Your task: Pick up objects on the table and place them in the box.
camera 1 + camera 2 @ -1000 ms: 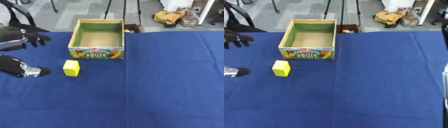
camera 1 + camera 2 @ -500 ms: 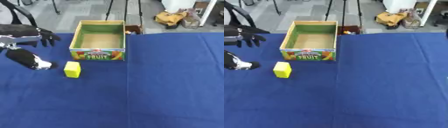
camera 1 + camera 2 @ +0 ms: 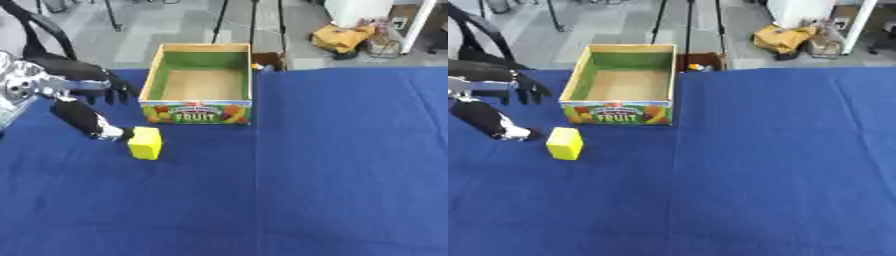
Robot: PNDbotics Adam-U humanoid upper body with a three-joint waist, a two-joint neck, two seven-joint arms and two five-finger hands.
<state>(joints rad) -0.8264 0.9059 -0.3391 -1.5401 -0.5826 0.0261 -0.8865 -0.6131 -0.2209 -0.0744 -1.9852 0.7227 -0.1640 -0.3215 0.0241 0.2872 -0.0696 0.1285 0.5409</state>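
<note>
Fingers of your left hand (image 3: 83,95) are spread apart, thumb touching the yellow block (image 3: 145,143) beside it.

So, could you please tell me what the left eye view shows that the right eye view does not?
Only the left eye view shows the silver joint behind the left hand. Only the right eye view shows more blue table right of the box. Both show the yellow block in front of the box and the hand's thumb reaching toward it; no right hand appears.

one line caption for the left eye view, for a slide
Robot's left hand, fingers spread, reaches toward a yellow rectangular block on the blue tablecloth, before an open cardboard fruit box.
</note>
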